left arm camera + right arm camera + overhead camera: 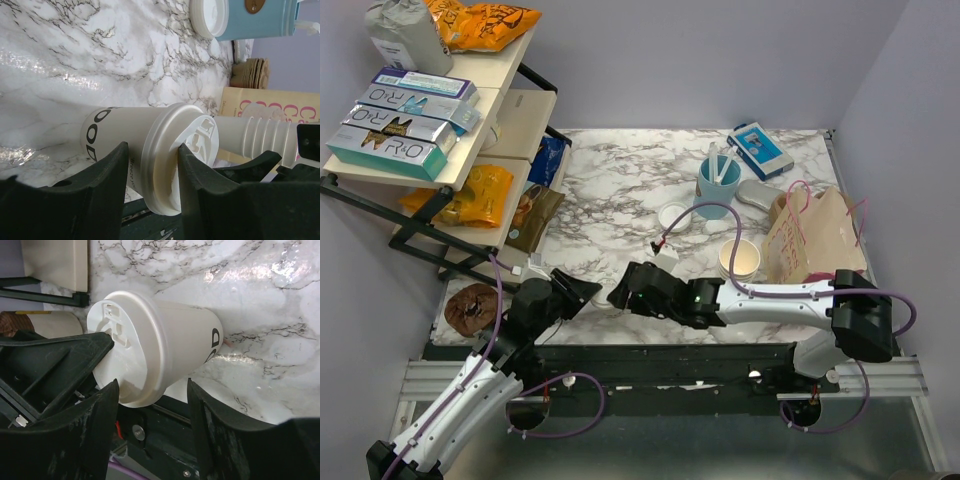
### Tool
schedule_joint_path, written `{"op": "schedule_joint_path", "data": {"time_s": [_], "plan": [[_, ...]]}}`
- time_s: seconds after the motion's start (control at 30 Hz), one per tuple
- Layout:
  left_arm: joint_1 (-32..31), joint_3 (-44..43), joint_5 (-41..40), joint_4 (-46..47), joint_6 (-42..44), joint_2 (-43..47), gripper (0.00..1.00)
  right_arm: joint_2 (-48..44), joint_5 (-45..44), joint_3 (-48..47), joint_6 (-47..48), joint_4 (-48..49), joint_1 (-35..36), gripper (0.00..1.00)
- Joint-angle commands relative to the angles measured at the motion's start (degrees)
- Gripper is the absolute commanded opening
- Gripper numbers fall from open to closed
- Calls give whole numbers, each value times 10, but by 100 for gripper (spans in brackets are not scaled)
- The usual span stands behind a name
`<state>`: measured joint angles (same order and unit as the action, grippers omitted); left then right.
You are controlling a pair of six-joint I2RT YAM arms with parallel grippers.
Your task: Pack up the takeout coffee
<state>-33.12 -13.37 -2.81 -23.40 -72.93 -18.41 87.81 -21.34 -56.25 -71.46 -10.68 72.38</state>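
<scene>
The small white paper cup (117, 137) is matte, with bold dark lettering down its side. It wears a round white plastic lid (162, 150) with a raised rim and moulded ridges on top. It is well to the near-left of the light-blue mug (718, 185), right at the front edge of the glossy, marble-patterned bench (610, 190). The two black grippers close in on it from either side, so from above it is almost hidden.

The left gripper (152, 165) is partly spread, with the lid's rim in the gap. One of its fingers (60, 360) lies against the top of the lid, but I cannot tell whether it truly pinches. The right gripper (152, 390) is spread wide, its blunt tips just short of the cup, gripping nothing that I can see. Whether the cup's base rests on the bench I cannot tell.

Just left of the mug lies a loose white lid (673, 214). To the mug's near-right is a stack of cream paper cups (739, 260), and to its right a tan paper bag (815, 235) with pink print. Behind the mug lies a blue box (760, 150).
</scene>
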Motion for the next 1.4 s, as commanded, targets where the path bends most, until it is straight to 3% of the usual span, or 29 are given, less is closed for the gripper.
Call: {"op": "schedule_joint_path", "data": {"time_s": [0.0,0.5,0.53,0.6,0.87,1.0,1.23,1.37], "plan": [[-4,36,11,-111,7,-17,40,15,14,34,-37,21,-3,60],[-4,38,49,-97,3,-26,40,44,36,106,-64,73,-14,29],[-5,35,51,-100,5,-25,40,44,39,112,-50,75,-21,22],[-5,23,54,-111,15,-24,42,43,46,120,-20,76,-29,19],[-4,1,76,-121,44,-30,63,43,81,89,156,44,-78,1],[-4,-9,83,-116,47,-36,67,69,109,28,242,8,-83,1],[-4,-55,55,-150,64,-26,90,86,115,-47,337,-51,-107,1],[-4,-77,40,-169,71,-25,98,97,145,-74,361,-68,-114,5]]}}
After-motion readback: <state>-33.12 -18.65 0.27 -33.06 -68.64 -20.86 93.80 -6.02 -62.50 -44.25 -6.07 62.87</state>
